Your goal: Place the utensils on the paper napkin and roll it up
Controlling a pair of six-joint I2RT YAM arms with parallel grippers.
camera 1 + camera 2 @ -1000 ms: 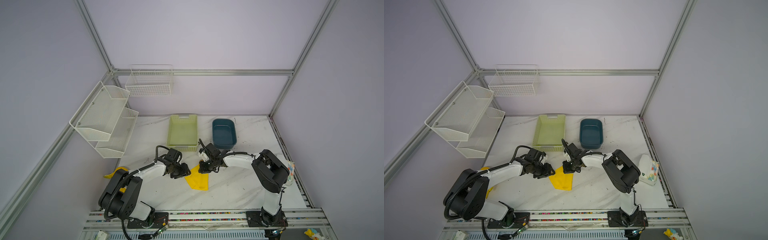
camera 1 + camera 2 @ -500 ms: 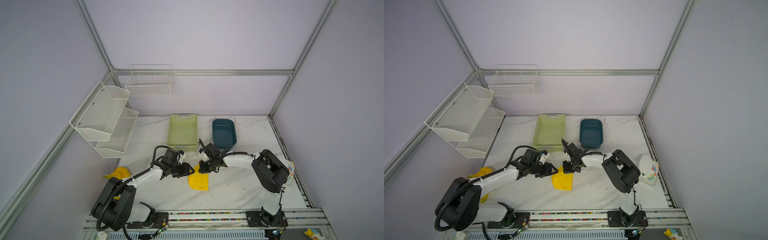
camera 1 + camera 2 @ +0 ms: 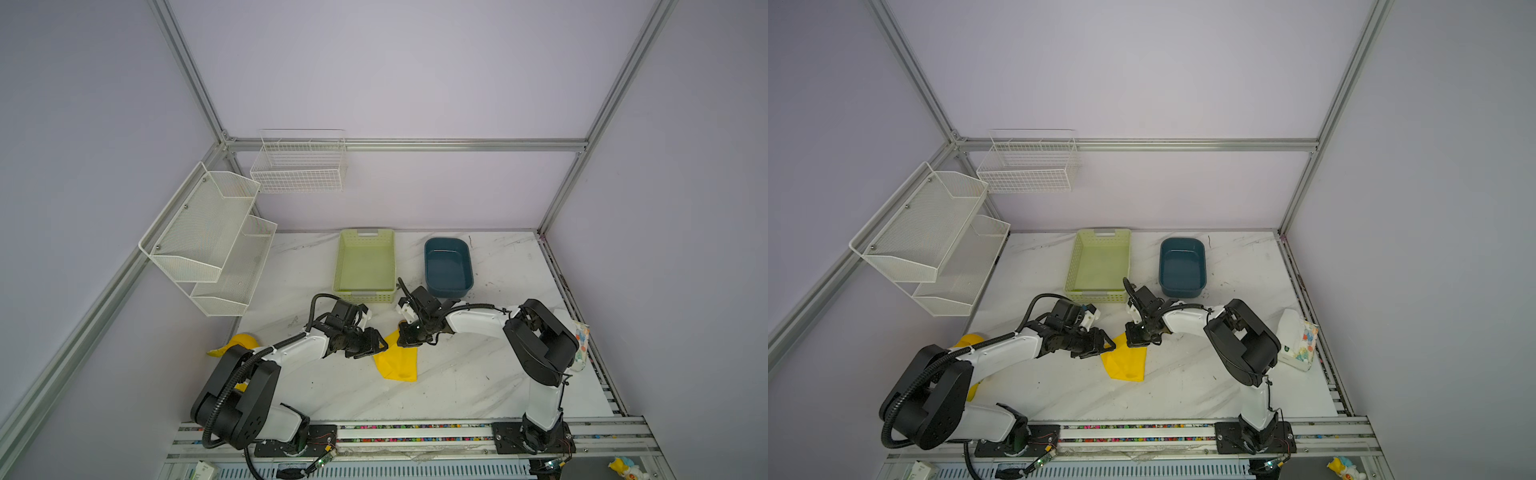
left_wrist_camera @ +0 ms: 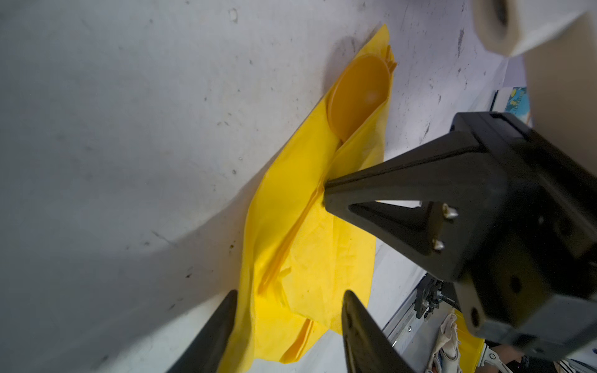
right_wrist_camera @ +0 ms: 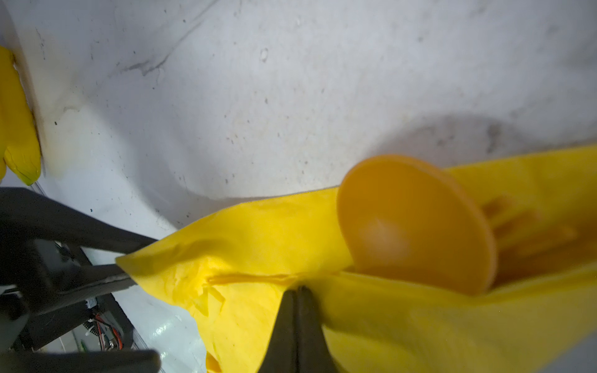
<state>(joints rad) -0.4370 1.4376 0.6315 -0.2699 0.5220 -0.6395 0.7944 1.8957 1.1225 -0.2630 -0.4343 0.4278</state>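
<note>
The paper napkin [image 3: 397, 362] is seen on the marble table [image 3: 465, 386], lying right between the two grippers and folded loosely lengthwise over the utensils. In both top views the left gripper [image 3: 376, 344] and the right gripper [image 3: 409, 337] are brought low at the same end of the sheet, one at each side, and the rest of the napkin trails away from them towards the arm bases.

From the left wrist, the left gripper [image 4: 290, 292] is shown with its fingers [image 4: 223, 329] spread apart. The napkin's near end [image 4: 307, 245] is caught in the gap between them, but nothing is clamped. Just ahead of those fingers the right gripper [image 4: 326, 193] is met, its tip pressed against the folded edge. Farther ahead, the spoon [image 4: 358, 93] is spotted with its round bowl poking out of the fold.

From the right wrist, the right gripper [image 5: 295, 292] is seen pinched fully together, with its tips set on the napkin's crease [image 5: 258, 239]. Paper is most likely nipped between them. The spoon's bowl [image 5: 413, 222] is found just past those tips, and the fork [image 5: 529, 232] is blurred beside it.

Beyond both grippers, the green basket [image 3: 365, 296] and the blue tub [image 3: 449, 291] are left standing side by side.
</note>
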